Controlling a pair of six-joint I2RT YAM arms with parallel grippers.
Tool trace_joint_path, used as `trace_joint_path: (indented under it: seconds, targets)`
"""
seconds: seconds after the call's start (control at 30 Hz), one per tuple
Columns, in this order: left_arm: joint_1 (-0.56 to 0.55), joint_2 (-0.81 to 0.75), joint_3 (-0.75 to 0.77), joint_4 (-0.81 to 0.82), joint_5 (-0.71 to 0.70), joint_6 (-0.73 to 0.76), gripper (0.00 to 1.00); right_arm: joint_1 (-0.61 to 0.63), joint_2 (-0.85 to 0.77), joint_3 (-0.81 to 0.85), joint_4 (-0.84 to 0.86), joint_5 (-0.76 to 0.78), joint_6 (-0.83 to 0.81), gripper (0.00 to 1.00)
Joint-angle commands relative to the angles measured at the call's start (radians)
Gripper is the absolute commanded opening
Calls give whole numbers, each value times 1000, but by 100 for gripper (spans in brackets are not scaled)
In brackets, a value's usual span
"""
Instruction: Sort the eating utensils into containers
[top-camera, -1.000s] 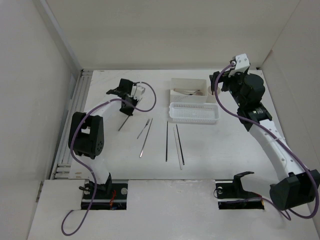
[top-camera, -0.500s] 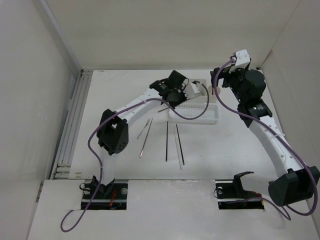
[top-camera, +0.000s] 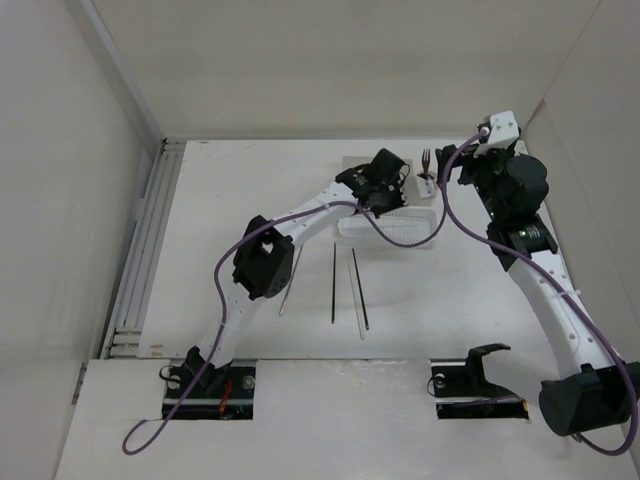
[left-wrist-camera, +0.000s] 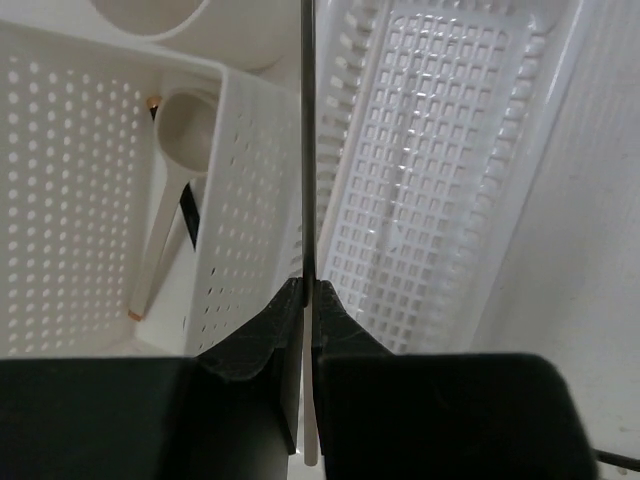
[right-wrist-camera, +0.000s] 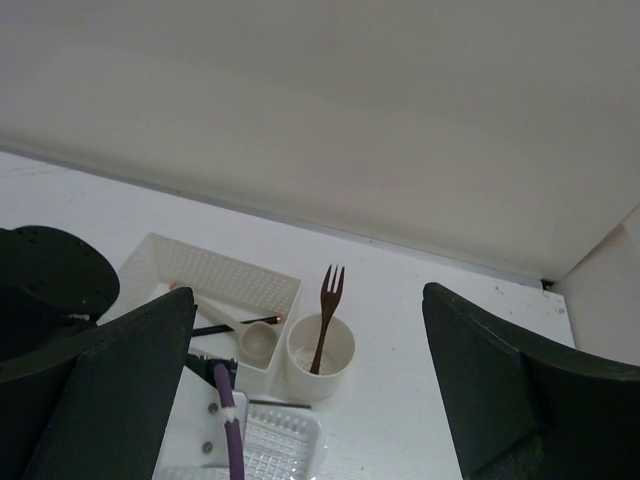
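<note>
Pinches a long thin greyish chopstick (left-wrist-camera: 307, 140) tight in the left tool (left-wrist-camera: 305, 300), over the wall between deep white perforated box (left-wrist-camera: 70, 180) and low white lattice tray (left-wrist-camera: 430, 200); probably aims for the tray, apart from the box's pale spoon (left-wrist-camera: 180, 130); spreads the right tool (right-wrist-camera: 310, 295) wide, empty, above the cream round cup (right-wrist-camera: 320, 365) holding a dark fork (right-wrist-camera: 328, 305); leaves other chopsticks (top-camera: 333, 282) on the white tabletop (top-camera: 220, 200), boxed by pale walls (top-camera: 60, 150).
</note>
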Motion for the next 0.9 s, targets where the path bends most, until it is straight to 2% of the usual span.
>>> trace_joint_path:
  seconds: [0.0,0.2,0.27,0.37,0.53,0.6,0.7,0.73,0.87]
  targets:
    - [-29,-20,46,15,17,43,0,-3,-35,-16,34,-14,-4,100]
    - [-47,-11,3,15,22,52,0,-13,-35,-16,34,-5,-24,100]
    - [-56,-11,3,6,-10,52,10,-13,-45,-16,34,-5,-36,100]
    - [-56,-11,3,6,-49,41,38,-13,-56,-16,34,-5,-45,100]
    - [-56,-43,-8,24,-90,23,41,-13,-65,-16,34,5,-45,100]
    - [-56,-57,-19,52,-130,-28,42,-13,-65,-16,34,-6,-45,100]
    - [-27,-101,-19,80,-176,-104,32,-13,-65,-16,34,-26,-45,100]
    - [-10,-116,-19,80,-176,-178,30,-13,-65,-16,34,-26,-45,100]
    - [98,-231,-91,41,-92,-333,28,-13,-65,-16,34,-61,-25,100]
